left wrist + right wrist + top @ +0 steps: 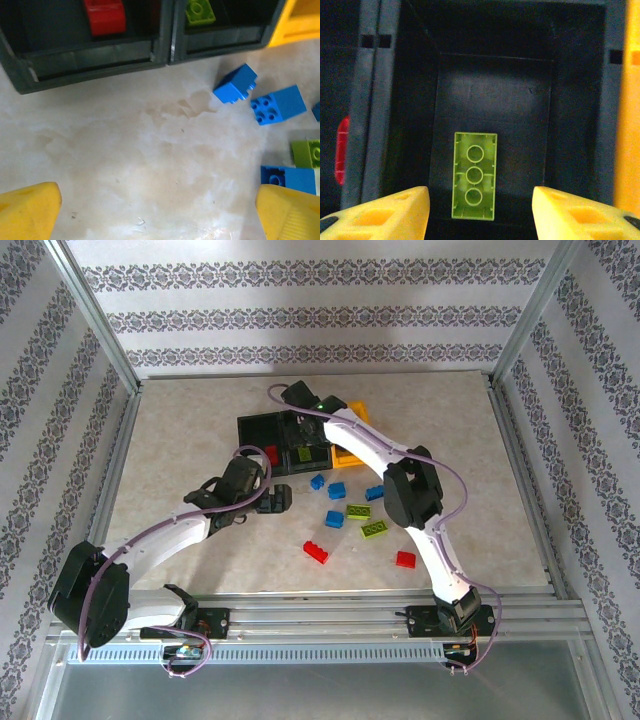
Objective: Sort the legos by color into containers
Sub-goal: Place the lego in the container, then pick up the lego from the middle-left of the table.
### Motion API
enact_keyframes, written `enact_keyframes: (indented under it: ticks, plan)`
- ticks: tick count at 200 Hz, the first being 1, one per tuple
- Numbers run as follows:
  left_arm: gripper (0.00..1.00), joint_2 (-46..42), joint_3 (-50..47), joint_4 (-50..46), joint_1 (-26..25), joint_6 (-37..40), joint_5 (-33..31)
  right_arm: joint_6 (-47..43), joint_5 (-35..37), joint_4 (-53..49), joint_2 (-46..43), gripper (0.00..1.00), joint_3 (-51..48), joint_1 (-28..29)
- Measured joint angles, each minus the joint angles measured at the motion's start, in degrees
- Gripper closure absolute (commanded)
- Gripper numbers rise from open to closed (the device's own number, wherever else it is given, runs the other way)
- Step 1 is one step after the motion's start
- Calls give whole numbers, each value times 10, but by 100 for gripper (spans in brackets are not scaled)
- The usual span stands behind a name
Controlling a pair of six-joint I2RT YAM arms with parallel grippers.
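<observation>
Three joined containers stand at the back: a black bin [252, 427] holding a red lego [104, 17], a middle black bin [495, 95] holding a lime lego [475, 175] that lies underside up, and a yellow-orange bin [300, 22]. My right gripper [480, 212] hovers open above the middle bin, with nothing between its fingers. My left gripper [160, 212] is open over bare table in front of the bins. Loose legos lie to its right: blue ones [235, 84] [277, 104] [287, 178] and a lime one [307, 152]. Two red legos [316, 552] [405, 559] lie nearer the front.
The marbled tabletop [180, 440] is boxed in by a metal frame [95, 325] and patterned walls. The right arm's elbow [412, 490] hangs over the loose bricks on the right. Another lime brick [375, 529] lies beside it.
</observation>
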Motion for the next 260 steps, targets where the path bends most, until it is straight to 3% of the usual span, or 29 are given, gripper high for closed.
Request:
enact_keyframes:
  ticks: [49, 83, 99, 116, 167, 260]
  plan:
    - [0, 17, 7, 0, -88, 85, 33, 0, 12, 13, -94, 35, -67, 0]
    - [0, 52, 11, -1, -119, 142, 70, 2, 33, 22, -160, 27, -138, 0]
    - [0, 75, 22, -6, -140, 166, 82, 7, 43, 29, -192, 19, -177, -4]
    - [0, 100, 40, -13, -166, 189, 92, 18, 54, 37, -227, 2, -222, -6]
    - [0, 145, 69, -40, -210, 209, 101, 40, 91, 51, -316, 2, -322, -15]
    - [0, 205, 91, -82, -261, 208, 48, 92, 137, 66, -396, 2, -412, -39]
